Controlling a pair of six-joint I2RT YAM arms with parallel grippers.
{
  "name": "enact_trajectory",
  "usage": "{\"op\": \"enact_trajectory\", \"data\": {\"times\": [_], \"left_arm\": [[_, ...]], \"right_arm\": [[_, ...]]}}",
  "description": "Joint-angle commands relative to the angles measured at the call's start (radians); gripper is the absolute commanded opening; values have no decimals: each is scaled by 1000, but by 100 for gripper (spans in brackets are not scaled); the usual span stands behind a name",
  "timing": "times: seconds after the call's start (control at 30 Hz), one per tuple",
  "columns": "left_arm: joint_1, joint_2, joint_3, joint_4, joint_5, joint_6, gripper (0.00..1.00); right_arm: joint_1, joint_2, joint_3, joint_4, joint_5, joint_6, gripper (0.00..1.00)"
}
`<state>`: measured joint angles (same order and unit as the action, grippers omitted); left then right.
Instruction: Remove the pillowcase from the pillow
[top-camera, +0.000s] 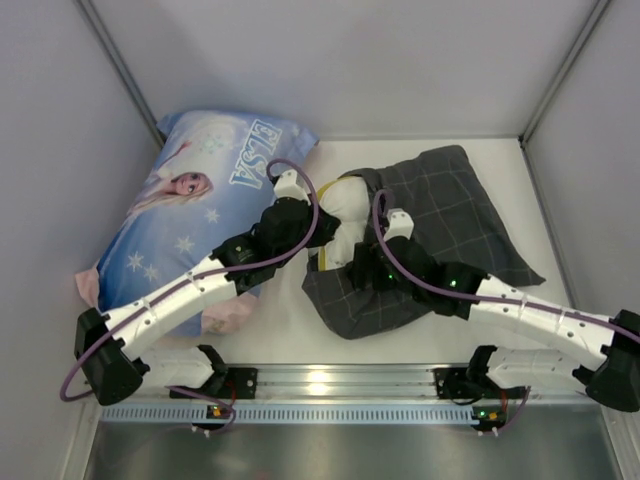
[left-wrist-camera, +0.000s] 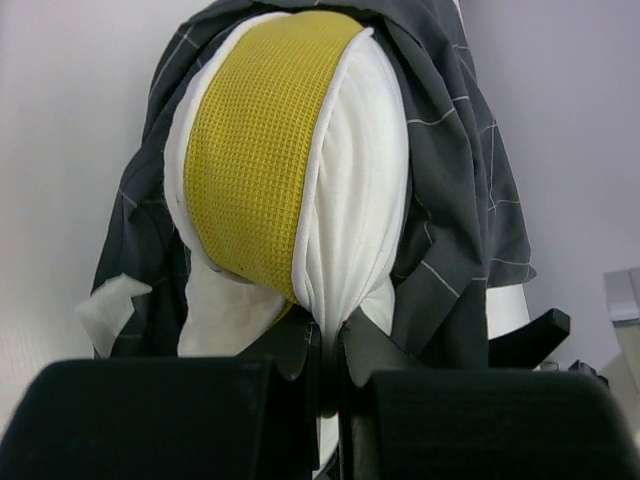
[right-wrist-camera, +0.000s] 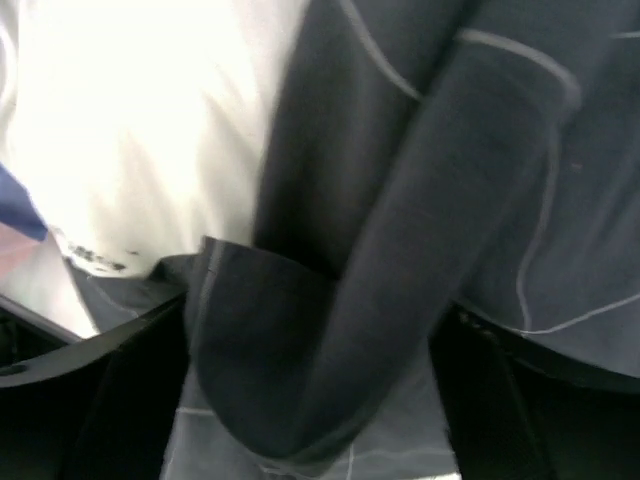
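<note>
Presently, the pillowcase (top-camera: 455, 205) lies right of centre on the tabletop (top-camera: 275, 340), with most of the pillow (top-camera: 345, 205) inside it. Only the pillow's white end shows at the opening on the case's left side. In the left wrist view this bare end (left-wrist-camera: 340, 200) carries a broad yellow mesh band, and dark checked fabric (left-wrist-camera: 450, 200) is draped round it on both sides. The left gripper (left-wrist-camera: 328, 345) is pressed together on the white cloth of that end. The right gripper (right-wrist-camera: 310, 400) stands spread, with a thick fold of the case (right-wrist-camera: 400, 250) lying between the jaws but not pinched. By my judgement the coming move turns on one relation: the pillow end lies toward the left arm, and the bulk of the case runs away to the right. The right arm is nearer that bulk, so the two would draw apart along the left-right line. The large blue pillow (top-camera: 200, 200) at the left reads "ELSA". A small tag (right-wrist-camera: 95, 260) in the right wrist view bears dark print that is too blurred to read.
</note>
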<state>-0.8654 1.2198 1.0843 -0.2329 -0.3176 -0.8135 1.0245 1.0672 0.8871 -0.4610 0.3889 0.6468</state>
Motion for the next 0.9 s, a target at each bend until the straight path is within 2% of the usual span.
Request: {"op": "enact_trajectory", "data": {"times": [0.0, 0.07, 0.1, 0.13, 0.2, 0.33, 0.5, 0.7, 0.87], "left_arm": [[-4, -48, 14, 207, 60, -32, 0], [-4, -43, 12, 222, 68, -24, 0], [-4, -42, 14, 224, 68, -21, 0], [-4, -36, 20, 225, 58, -9, 0], [-4, -25, 34, 224, 40, 14, 0], [-3, 33, 97, 224, -49, 94, 0], [-1, 104, 183, 224, -89, 117, 0], [-1, 145, 229, 224, -156, 99, 0], [0, 167, 250, 224, -181, 100, 0]], "right_arm": [[-15, 28, 61, 79, -63, -27, 83], [-15, 31, 44, 108, -106, -29, 51], [-14, 27, 36, 119, -152, -19, 32], [-14, 16, 21, 119, -183, -13, 0], [2, -15, -31, 127, -269, 0, 0], [133, -134, -108, 121, -292, -6, 0], [261, -223, -207, 97, -335, 23, 0], [330, -286, -339, 27, -324, 100, 0], [374, -314, -410, 35, -349, 137, 0]]}}
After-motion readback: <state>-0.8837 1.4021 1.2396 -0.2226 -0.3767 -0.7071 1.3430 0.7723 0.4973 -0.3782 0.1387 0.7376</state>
